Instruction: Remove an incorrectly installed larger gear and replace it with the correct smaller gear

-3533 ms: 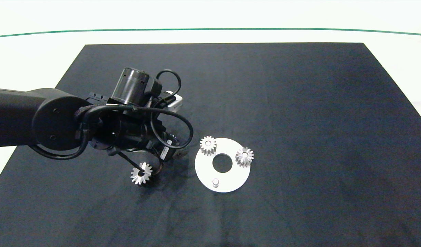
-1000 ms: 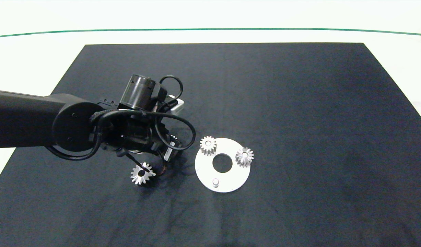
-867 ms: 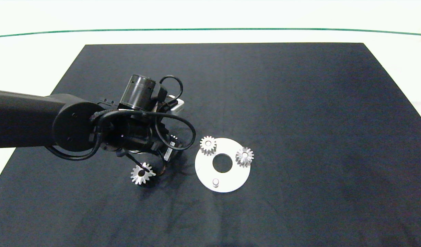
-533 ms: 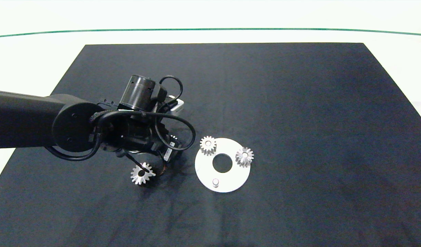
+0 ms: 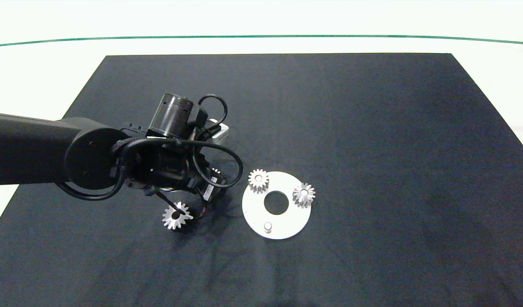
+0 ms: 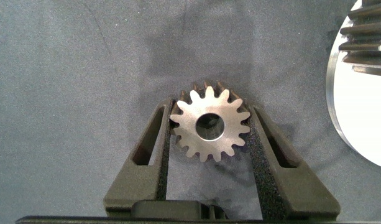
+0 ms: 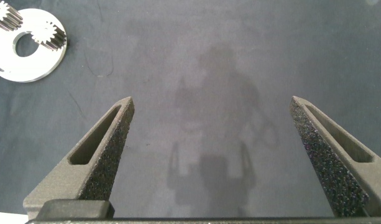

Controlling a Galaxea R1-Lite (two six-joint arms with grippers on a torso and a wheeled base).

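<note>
The larger gear point(image 5: 175, 216), star-like with long teeth, lies on the black mat left of the white round plate point(image 5: 287, 221). Two small gears point(image 5: 258, 180) point(image 5: 304, 195) sit on the plate, and one peg point(image 5: 267, 226) stands bare. In the left wrist view my left gripper point(image 6: 210, 109) holds the smaller gear point(image 6: 210, 126) just left of the plate point(image 6: 364, 124); both pads touch its teeth. The left arm point(image 5: 116, 162) hides this gear in the head view. My right gripper point(image 7: 210, 102) hangs wide open over bare mat, outside the head view.
The black mat point(image 5: 372, 128) covers most of the white table. A green line runs across the table beyond the mat's far edge. In the right wrist view the plate point(image 7: 28, 62) lies far off with its two gears.
Since 3.5 s ago the left arm has moved down a little. Over the last second it has stayed nearly still. The gears on the mat and plate have not moved.
</note>
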